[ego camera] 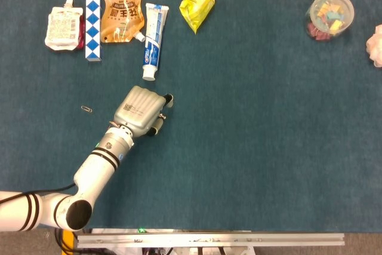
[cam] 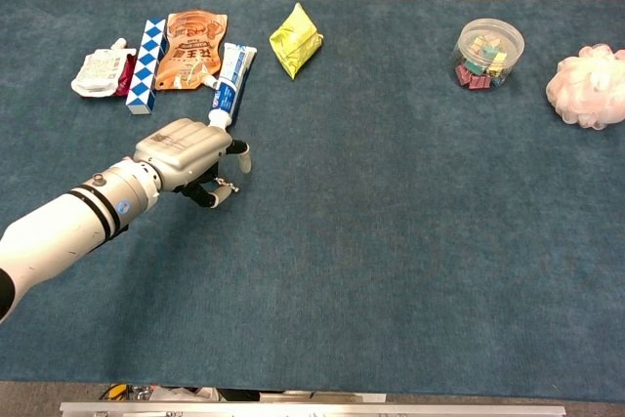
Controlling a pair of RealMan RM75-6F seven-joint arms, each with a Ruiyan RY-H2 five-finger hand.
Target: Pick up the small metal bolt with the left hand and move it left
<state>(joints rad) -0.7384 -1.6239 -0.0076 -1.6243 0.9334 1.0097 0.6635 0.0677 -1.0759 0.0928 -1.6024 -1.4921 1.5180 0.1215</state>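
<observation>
Lying on the blue table (cam: 391,241) under the left hand's (cam: 186,158) curled fingers, the small metal bolt (cam: 226,184) shows beside the fingertips; whether it is pinched cannot be told. A toothpaste tube (cam: 228,85) lies just beyond.

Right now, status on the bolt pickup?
Left robot hand over bolt, fingers curled, grip unconfirmed. Right robot hand out of view. Toothpaste tube just beyond; paperclip further left.

Small metal bolt (cam: 226,184): barely resolvable beneath left hand (cam: 186,158), grip indeterminate. Pink puff (ego camera: 376,46): cropped by head view's right edge.
</observation>
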